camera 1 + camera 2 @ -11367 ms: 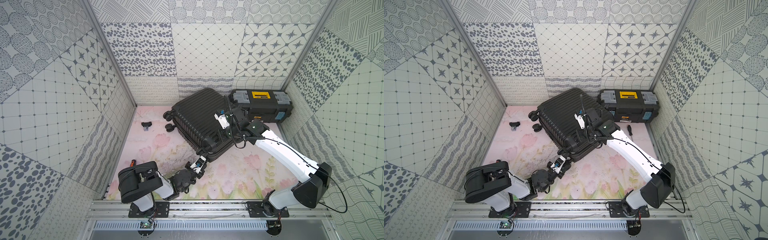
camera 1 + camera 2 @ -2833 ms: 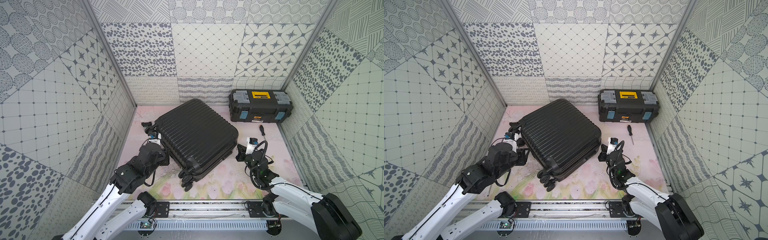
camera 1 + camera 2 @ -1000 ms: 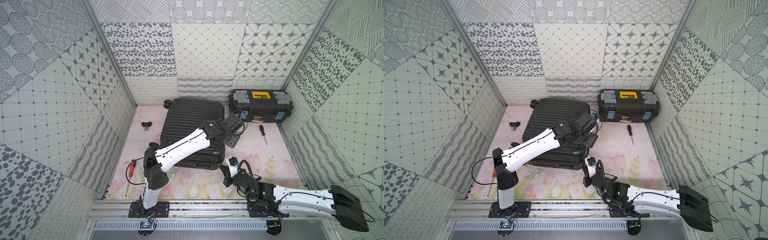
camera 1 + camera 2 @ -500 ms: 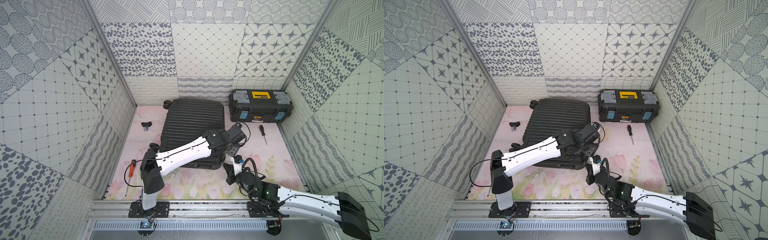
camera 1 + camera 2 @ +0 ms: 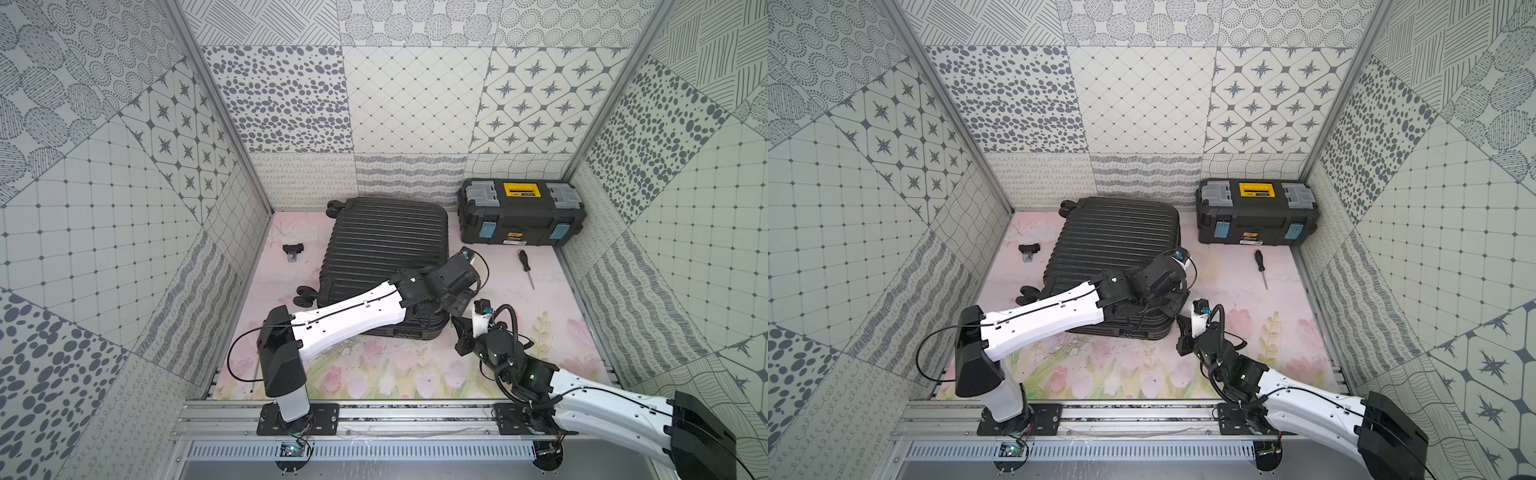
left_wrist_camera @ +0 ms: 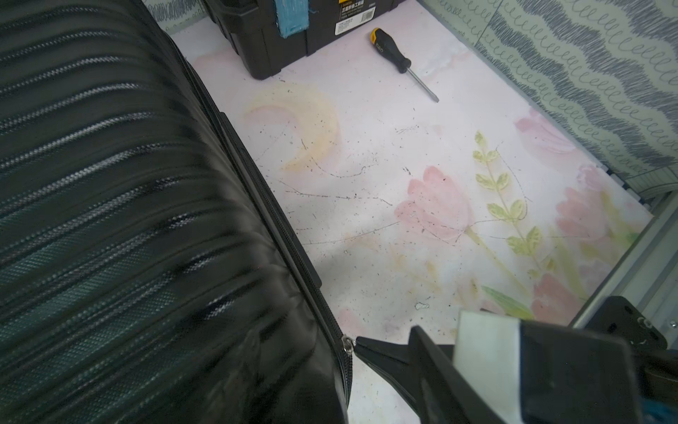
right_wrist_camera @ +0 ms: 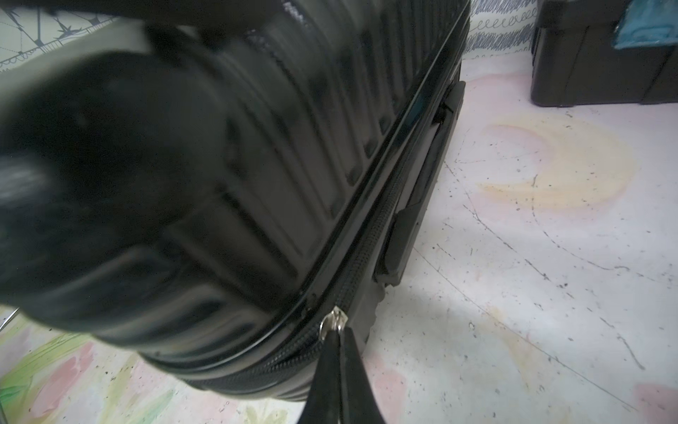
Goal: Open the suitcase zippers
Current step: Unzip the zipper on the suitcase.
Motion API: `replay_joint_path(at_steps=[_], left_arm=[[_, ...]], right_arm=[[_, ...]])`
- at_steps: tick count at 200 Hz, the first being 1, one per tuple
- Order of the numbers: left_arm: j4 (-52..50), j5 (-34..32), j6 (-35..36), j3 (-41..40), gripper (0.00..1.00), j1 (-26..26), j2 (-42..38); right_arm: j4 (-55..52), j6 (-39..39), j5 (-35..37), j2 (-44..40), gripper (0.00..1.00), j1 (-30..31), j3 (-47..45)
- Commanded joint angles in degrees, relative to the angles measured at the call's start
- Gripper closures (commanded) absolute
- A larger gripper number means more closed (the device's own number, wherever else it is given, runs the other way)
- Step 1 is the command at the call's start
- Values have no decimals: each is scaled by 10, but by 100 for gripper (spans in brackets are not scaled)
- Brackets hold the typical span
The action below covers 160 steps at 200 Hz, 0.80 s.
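Black ribbed hard-shell suitcase (image 5: 386, 245) lies flat, closed, toward the counter's (image 5: 528, 299) far edge. Right tool (image 7: 336, 336) pinches its silver zipper pull (image 7: 330, 323); left tool (image 5: 459, 303) is part open.

**ARM EXTERIOR**

The left arm (image 5: 353, 316) and right arm (image 5: 602, 401) have white link shells, black joint housings and exposed black cables (image 5: 515, 328). Black base plates (image 5: 324, 419) are screwed to an aluminium rail (image 5: 415, 413). The right pincer (image 7: 338, 332) has black tapered fingers (image 7: 323, 374).

Bare floor (image 5: 552, 299) between suitcase (image 5: 386, 245) and right wall (image 5: 615, 299), toolbox (image 5: 519, 220) at far end, screwdriver (image 5: 525, 268) midway.
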Motion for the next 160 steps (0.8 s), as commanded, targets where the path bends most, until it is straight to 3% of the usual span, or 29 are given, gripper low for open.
replay_joint_path(at_steps=[1,48,116,144,160], left_arm=[[-183,25,-48,-45,36,-6,-28],[-186,39,-63,-109,37,-16,-92],[-182,59,-87,-189,36,-33,-196],[-237,-18,-89,-166,30,-25,-240],[-266,-51,-96,-162,28,33,-267]], right_arm=[[45,-21,-21,47,100,-36,6],[100,-81,-71,114,100,-79,42],[141,-76,-152,195,100,-148,97],[154,-89,-198,204,100,-151,99],[174,-95,-219,200,100,-147,82]])
